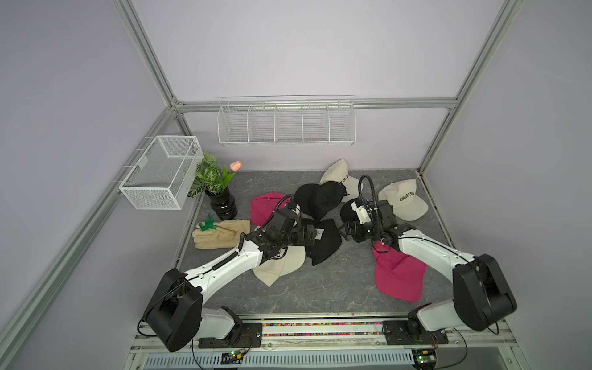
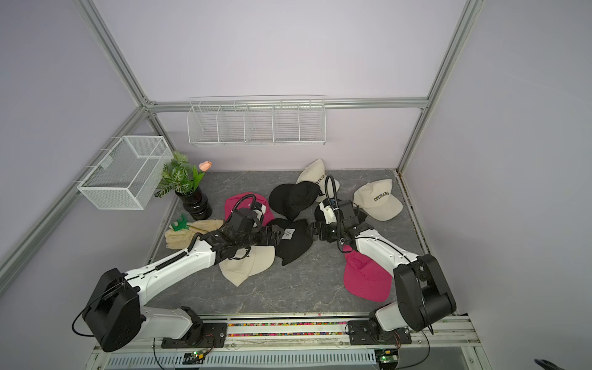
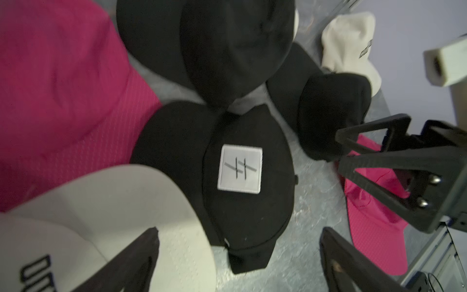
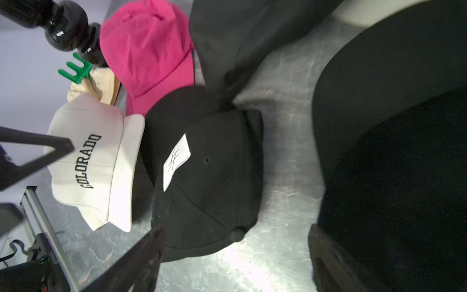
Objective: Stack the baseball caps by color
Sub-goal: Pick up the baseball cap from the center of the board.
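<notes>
Baseball caps are lying scattered, unstacked. Left gripper is hovering with its jaws wide and empty; the patched black cap is lying just ahead of them, a cream cap beside one finger. Right gripper is gaping likewise, facing the same cap, with another black cap beside its jaws.

Soft, even light with faint shadows. Both top views bow toward ten and two o'clock. Wrist views smear, and the desk glares.
</notes>
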